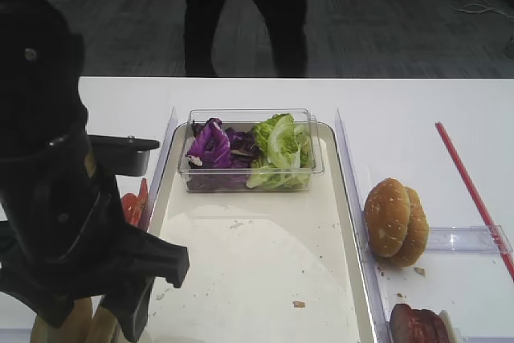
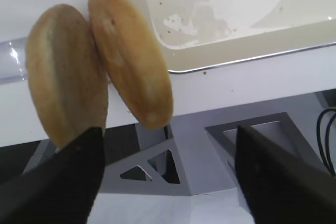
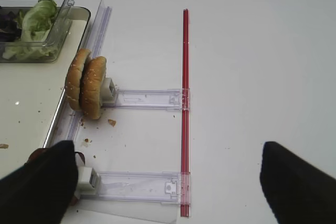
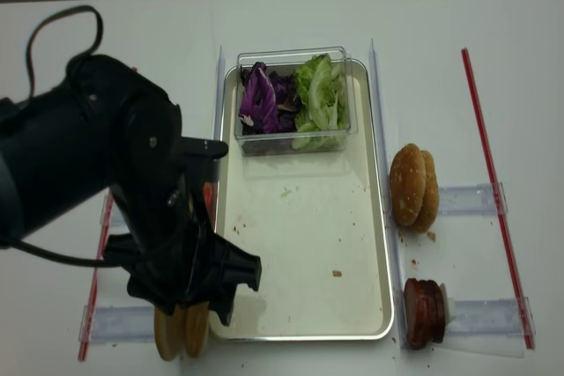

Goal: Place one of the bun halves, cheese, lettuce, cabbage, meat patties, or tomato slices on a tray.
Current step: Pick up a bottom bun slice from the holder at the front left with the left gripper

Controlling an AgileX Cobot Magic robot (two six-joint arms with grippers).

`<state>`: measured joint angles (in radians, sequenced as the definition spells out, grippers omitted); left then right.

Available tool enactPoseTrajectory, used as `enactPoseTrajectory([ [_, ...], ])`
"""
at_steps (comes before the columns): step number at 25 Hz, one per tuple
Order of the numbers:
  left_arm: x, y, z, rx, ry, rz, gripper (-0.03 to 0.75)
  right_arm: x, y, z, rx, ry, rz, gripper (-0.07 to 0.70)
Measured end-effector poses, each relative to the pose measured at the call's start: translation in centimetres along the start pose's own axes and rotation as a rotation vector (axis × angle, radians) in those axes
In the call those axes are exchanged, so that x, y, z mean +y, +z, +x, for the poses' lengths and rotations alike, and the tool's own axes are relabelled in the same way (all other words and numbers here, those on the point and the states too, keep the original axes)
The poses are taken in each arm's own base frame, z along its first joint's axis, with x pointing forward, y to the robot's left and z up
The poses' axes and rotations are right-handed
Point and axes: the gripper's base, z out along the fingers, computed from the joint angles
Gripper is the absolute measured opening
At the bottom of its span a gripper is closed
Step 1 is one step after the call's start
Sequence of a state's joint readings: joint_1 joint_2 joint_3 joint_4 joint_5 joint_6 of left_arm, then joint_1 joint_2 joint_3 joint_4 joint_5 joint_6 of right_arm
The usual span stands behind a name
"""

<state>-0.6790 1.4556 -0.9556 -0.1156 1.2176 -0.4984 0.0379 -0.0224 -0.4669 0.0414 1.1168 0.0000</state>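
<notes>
Tan bun halves (image 1: 80, 323) are standing on edge at the bottom left corner of the first high view, directly under the black left arm (image 1: 64, 198), which is bending down over them and pointing its gripper down. The metal tray (image 1: 347, 230) is lying just to their right, carrying a clear plastic box (image 1: 249, 150) with purple cabbage (image 1: 210, 149) and lettuce (image 1: 281, 146). Tomato slices (image 1: 132, 202) are showing beside the tray's left rim.

Right wrist view: the right gripper (image 3: 168, 182) is hanging with its dark fingers spread wide, holding nothing, above the white table (image 3: 252, 66). Sesame-seeded buns (image 3: 86, 83) are standing ahead of it beside a red strip (image 3: 185, 103).

Left wrist view: the left gripper (image 2: 168, 177) is holding its fingers well apart; the bun halves (image 2: 100, 72) are sitting just ahead of the left finger (image 2: 58, 182), apparently not gripped, next to the tray corner (image 2: 173, 64).

Second high view: the left arm (image 4: 132, 191) is reaching down steeply at the tray's near left corner, bun halves (image 4: 181, 330) just below it. Meat patties (image 4: 425, 313) are resting to the right of the tray (image 4: 388, 244).
</notes>
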Motion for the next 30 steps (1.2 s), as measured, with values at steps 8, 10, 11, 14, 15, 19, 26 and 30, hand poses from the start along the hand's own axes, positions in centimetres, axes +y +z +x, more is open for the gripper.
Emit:
enactPoseTrajectory([
  [8, -0.4, 2.9, -1.5, 0.091, -0.009, -0.066, 0.449, 0.0, 0.0, 0.0, 0.0, 0.0, 0.0, 0.692],
  [10, -0.4, 3.6, -1.8, 0.104, -0.005, -0.09, 0.44, 0.0, 0.0, 0.0, 0.0, 0.0, 0.0, 0.692],
  [11, -0.3, 3.7, -1.9, 0.107, -0.002, -0.101, 0.438, 0.0, 0.0, 0.0, 0.0, 0.0, 0.0, 0.692],
  [14, -0.3, 4.4, -2.3, 0.106, 0.002, -0.12, 0.435, 0.0, 0.0, 0.0, 0.0, 0.0, 0.0, 0.692],
  [15, -0.3, 4.5, -2.4, 0.103, 0.002, -0.12, 0.435, 0.0, 0.0, 0.0, 0.0, 0.0, 0.0, 0.692],
  [19, -0.4, 4.8, -2.8, 0.079, -0.01, -0.117, 0.418, 0.0, 0.0, 0.0, 0.0, 0.0, 0.0, 0.692],
  [26, -0.4, 5.1, -3.0, 0.071, -0.02, -0.136, 0.305, 0.0, 0.0, 0.0, 0.0, 0.0, 0.0, 0.692],
  [30, -0.3, 5.1, -3.1, 0.063, -0.023, -0.148, 0.221, 0.0, 0.0, 0.0, 0.0, 0.0, 0.0, 0.692],
])
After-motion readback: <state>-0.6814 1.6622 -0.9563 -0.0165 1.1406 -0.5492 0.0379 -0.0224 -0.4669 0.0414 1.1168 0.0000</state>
